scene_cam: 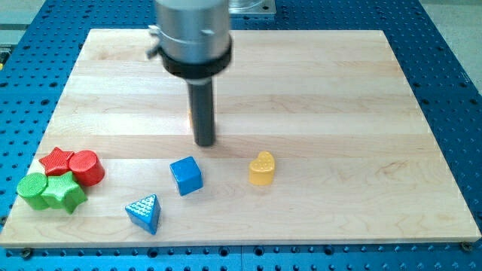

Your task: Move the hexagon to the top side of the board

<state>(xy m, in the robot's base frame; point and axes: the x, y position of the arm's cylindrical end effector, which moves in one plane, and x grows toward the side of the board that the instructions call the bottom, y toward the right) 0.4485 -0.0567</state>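
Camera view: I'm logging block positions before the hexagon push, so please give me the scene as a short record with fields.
Board: wooden board
Tip: my tip near the centre, above the blue cube, apart from it
Left cluster: red star, red block, green round block, green star, packed together at the view's lower left
Blue triangle: near the bottom edge
Yellow heart: right of the cube
Hexagon: unclear; possibly the red block
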